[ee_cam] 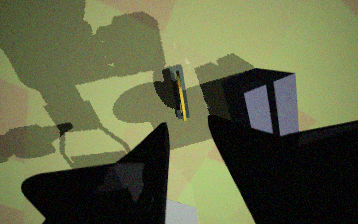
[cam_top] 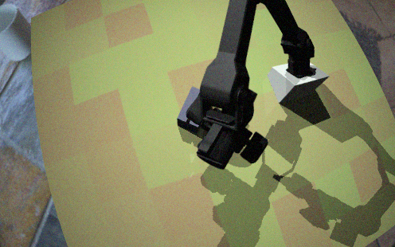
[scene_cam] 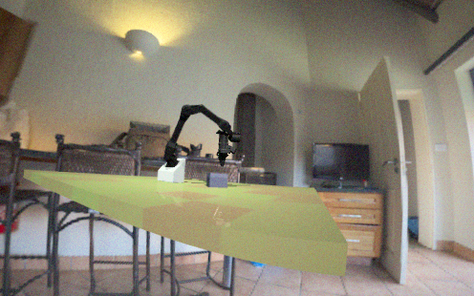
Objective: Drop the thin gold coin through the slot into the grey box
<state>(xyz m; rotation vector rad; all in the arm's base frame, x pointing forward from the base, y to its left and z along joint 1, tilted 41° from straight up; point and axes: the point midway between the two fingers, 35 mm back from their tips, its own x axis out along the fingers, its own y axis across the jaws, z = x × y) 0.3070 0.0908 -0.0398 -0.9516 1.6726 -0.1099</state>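
The gold coin (ee_cam: pixel 182 95) stands on edge in its dark-green holder (ee_cam: pixel 169 86) on the table, seen edge-on in the wrist view, straight below the gap between my fingers. My gripper (ee_cam: pixel 187 124) (cam_top: pixel 233 148) (scene_cam: pixel 222 162) points down, hangs well above the coin, and is partly open with nothing in it. In the top view the gripper's body hides the coin and holder. The grey box (ee_cam: pixel 287 100) (cam_top: pixel 189 108) (scene_cam: pixel 217 179) with the dark slot (ee_cam: pixel 272 107) in its lid stands just beside the holder, partly under the arm.
The arm's white base block (cam_top: pixel 285 81) (scene_cam: pixel 171 172) stands behind the box. A white cup (cam_top: pixel 6 32) stands off the table at the far left. The yellow-green checked table (cam_top: pixel 98 159) has dark chairs (scene_cam: pixel 98 162) along one side.
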